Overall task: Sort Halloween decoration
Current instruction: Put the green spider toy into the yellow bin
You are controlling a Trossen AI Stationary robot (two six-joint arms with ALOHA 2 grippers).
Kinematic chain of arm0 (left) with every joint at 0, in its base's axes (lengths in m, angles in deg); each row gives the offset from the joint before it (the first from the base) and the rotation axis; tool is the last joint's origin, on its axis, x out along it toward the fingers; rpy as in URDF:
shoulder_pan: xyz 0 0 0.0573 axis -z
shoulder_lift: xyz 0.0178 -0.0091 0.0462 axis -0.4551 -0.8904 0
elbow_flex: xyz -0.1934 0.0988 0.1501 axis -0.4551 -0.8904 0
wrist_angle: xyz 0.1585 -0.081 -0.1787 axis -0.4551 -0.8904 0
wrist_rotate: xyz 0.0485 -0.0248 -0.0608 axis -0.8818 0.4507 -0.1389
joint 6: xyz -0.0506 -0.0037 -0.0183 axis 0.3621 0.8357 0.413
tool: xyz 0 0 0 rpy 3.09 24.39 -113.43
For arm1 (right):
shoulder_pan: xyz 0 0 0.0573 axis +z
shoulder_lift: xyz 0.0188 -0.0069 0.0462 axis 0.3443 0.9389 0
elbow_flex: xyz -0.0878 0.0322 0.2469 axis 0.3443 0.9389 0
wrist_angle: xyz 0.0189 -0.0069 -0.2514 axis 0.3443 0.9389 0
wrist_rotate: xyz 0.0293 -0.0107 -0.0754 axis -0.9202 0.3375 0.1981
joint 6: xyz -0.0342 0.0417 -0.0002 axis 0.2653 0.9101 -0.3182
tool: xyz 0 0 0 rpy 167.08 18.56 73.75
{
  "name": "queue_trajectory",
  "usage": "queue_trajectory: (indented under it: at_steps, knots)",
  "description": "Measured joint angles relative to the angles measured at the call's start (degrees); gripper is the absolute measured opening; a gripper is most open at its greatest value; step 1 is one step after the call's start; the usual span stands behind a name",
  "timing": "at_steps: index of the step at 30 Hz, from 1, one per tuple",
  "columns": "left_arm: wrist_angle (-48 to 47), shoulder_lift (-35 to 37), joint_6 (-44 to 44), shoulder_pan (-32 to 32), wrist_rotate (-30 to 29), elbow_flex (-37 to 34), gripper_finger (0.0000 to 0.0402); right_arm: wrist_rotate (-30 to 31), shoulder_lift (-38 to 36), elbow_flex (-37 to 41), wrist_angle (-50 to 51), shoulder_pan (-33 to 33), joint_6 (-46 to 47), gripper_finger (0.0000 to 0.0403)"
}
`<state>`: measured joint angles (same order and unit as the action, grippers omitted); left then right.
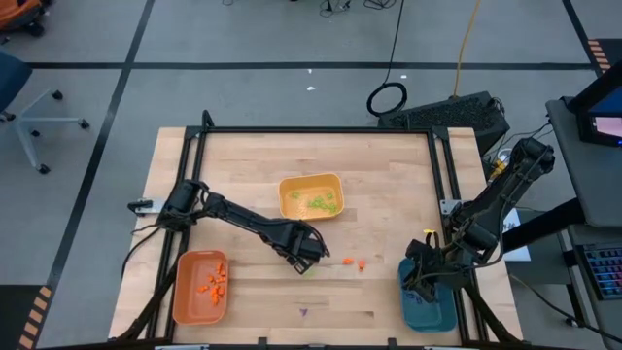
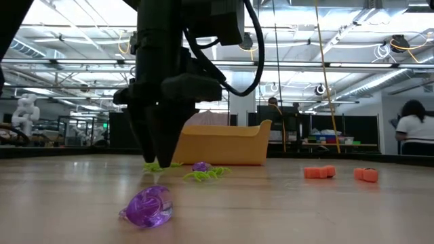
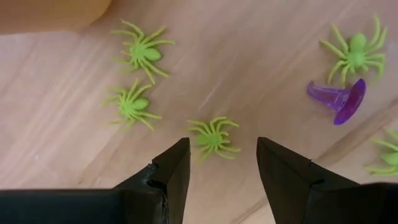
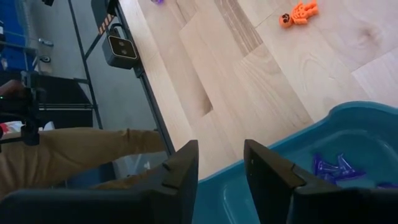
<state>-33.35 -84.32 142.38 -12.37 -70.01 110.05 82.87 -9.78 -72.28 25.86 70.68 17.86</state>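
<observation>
Left wrist view: left tool open over green spider; no writing readable.

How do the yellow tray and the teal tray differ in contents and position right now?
The yellow tray holds light green pieces; the teal tray holds purple pieces. The yellow tray sits mid-table with no arm over it; the teal tray sits at the near right corner under the right tool, whose fingers are open. Both are shallow rectangular trays.
</observation>
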Motion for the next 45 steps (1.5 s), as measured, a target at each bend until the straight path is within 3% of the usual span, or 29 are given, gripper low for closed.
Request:
queue_trajectory:
  at_steps: [5,17,21,28,33,39,45]
  knots:
    - [0.46,0.0,-0.46,0.06,0.16,0.0,0.0165,0.06,0.0,0.0,0.15,0.0,-0.61,0.0118]
    - [2.31,0.0,-3.12,0.05,1.19,0.0,0.0069,0.06,0.0,0.0,0.47,0.0,-1.05,0.0118]
    - [1.9,0.0,-1.3,0.04,1.47,0.0,0.0077,0.06,0.0,-0.02,0.46,0.0,-1.07,0.0118]
    - [1.1,-0.4,0.09,0.59,1.45,-0.04,0.0134,0.06,0.0,0.0,0.46,0.0,-1.61,0.0118]
    - [2.14,-1.44,-0.24,0.59,2.87,-0.42,0.0135,0.06,0.01,-0.02,0.48,0.0,-2.17,0.0118]
    - [3.18,-1.54,-0.35,0.67,2.8,-0.48,0.0097,0.06,0.01,-0.02,0.55,0.02,-2.18,0.0118]
    - [3.65,-1.61,-2.34,0.73,2.85,-0.48,0.0025,0.05,0.01,-0.01,0.87,0.0,-2.58,0.0118]
